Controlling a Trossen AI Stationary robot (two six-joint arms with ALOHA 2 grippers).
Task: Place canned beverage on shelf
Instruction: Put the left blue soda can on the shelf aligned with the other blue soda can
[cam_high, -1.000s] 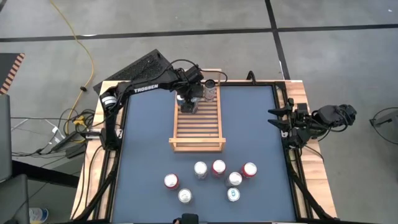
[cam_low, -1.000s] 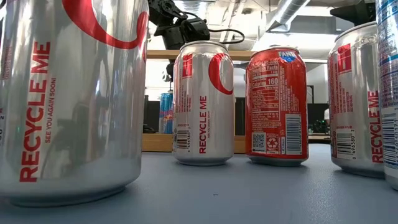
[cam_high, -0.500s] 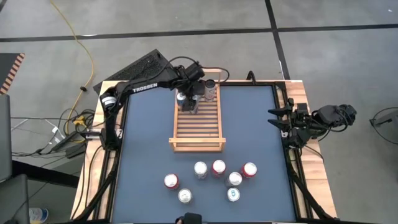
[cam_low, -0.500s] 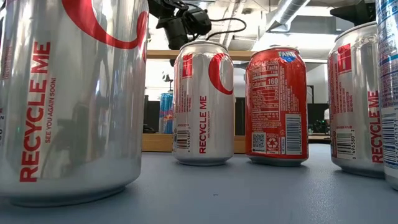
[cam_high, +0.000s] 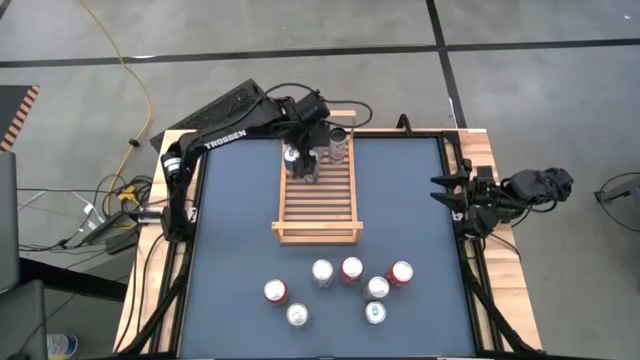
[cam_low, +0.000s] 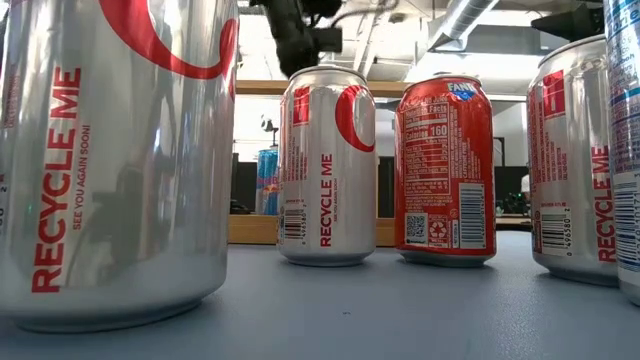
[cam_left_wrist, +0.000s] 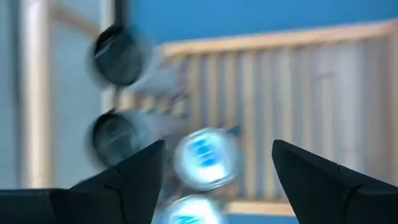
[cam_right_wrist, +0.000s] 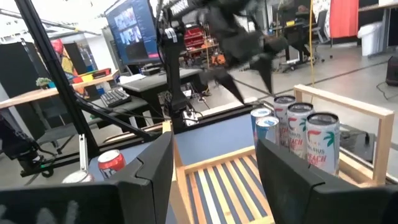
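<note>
1. Shelf lies on the blue counter, in the upper middle of the high view. Its long axis runs from the top to the bottom of that frame, and the thin slats run across it, from left to right. One raised wooden rail closes each short end.
2. On the shelf stand several cans, all at its upper end. In the right wrist view I count five cans close together beside the end rail, all upright. The lower part of the shelf holds nothing.
3. Seven more cans stand in a loose group on the counter in the lower middle of the high view, well apart from the shelf. Some are red, some are silver. All are upright.
4. Left pincer hangs above the cans at the upper end of the shelf. In the left wrist view its two fingers stand apart, and nothing is between them; a can top shows below them.
5. Right pincer waits at the right edge of the counter. Its fingers stand apart and hold nothing.
</note>
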